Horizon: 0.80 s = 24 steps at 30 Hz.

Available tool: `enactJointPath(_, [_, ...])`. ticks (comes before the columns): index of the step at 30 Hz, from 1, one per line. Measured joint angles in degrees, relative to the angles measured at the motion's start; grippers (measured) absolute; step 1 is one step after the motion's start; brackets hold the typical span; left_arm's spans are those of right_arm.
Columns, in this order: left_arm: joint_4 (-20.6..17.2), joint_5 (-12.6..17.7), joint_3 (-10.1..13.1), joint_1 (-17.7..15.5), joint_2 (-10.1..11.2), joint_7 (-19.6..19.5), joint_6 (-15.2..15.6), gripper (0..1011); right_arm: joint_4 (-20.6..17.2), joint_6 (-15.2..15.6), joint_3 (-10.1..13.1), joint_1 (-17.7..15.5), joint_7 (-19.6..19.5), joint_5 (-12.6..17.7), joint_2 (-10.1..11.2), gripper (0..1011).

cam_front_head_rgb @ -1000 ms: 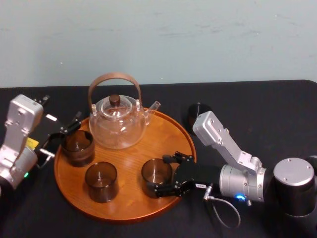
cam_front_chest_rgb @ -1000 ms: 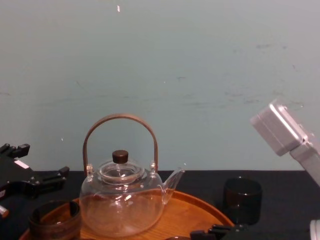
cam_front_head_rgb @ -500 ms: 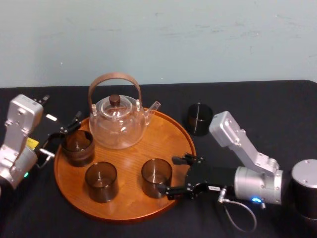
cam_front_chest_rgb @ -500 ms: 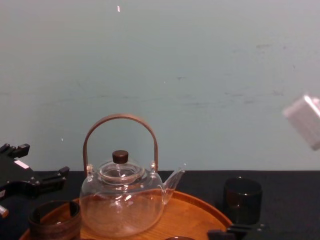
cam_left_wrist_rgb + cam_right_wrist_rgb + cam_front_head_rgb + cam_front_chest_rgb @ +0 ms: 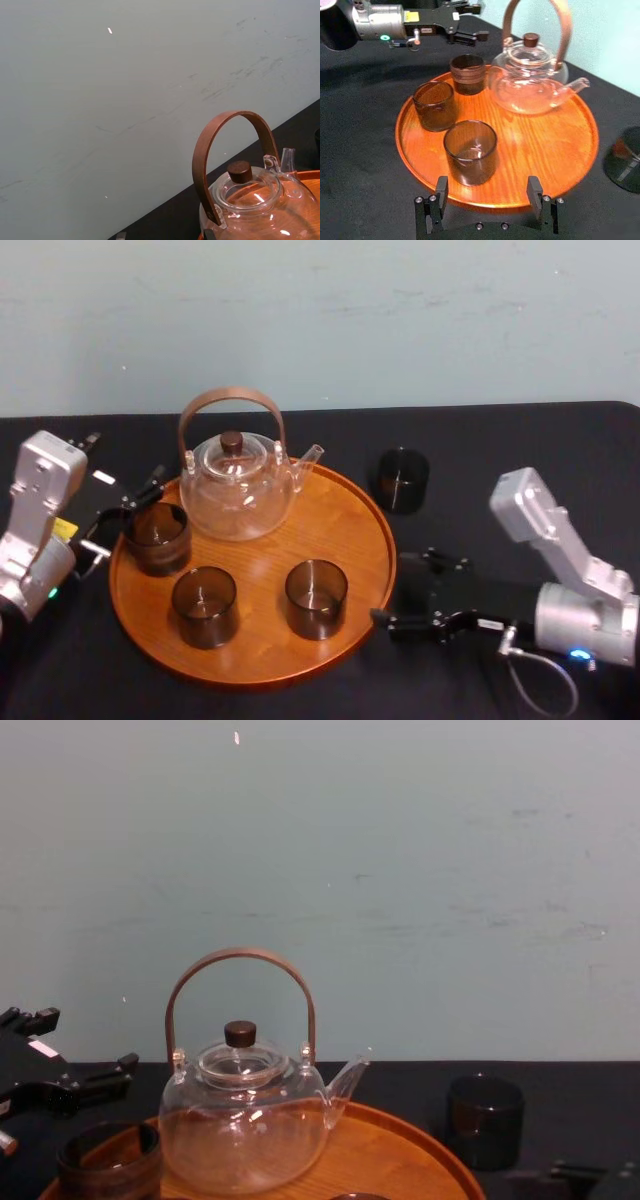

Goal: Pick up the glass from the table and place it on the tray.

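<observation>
R gripper [image 5: 400,590] lies low over the black table [image 5: 520,450], just off the large round orange-brown wooden tray [image 5: 350,530] at its 4 o'clock; jaws spread wide, nothing btwn them. L gripper [image 5: 130,512] parked at tray's 9 o'clock, also spread, empty. The small dark smoky glass tumbler [image 5: 402,480] stands upright on table, just outside rim at 2 o'clock. Prob. light, stiff, slick-walled, breakable: take it across mid-wall, gentle squeeze, keep level. The clear glass teapot w/ bent-wood handle [image 5: 240,490] fills 12 o'clock; 3 o'clock wood is bare.
</observation>
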Motion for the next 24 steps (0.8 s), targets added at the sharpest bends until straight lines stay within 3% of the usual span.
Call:
enactJointPath(4, [0.0, 0.0, 0.0, 0.0, 0.0, 0.0, 0.0, 1001, -1.4, -1.0, 2.3, -2.2, -1.2, 1.0, 1.8, 1002])
enactJointPath(10, [0.0, 0.0, 0.0, 0.0, 0.0, 0.0, 0.0, 1001, -1.8, -1.6, 5.3, -4.1, -4.4, 1.5, 2.1, 1002])
enactJointPath(17, [0.0, 0.0, 0.0, 0.0, 0.0, 0.0, 0.0, 1002, -0.7, -0.3, 8.2, -4.4, -10.2, 0.8, -0.5, 1002])
enactJointPath(24, [0.0, 0.0, 0.0, 0.0, 0.0, 0.0, 0.0, 1001, 2.0, 3.6, 9.9, -2.1, -15.7, -0.8, -4.5, 1002])
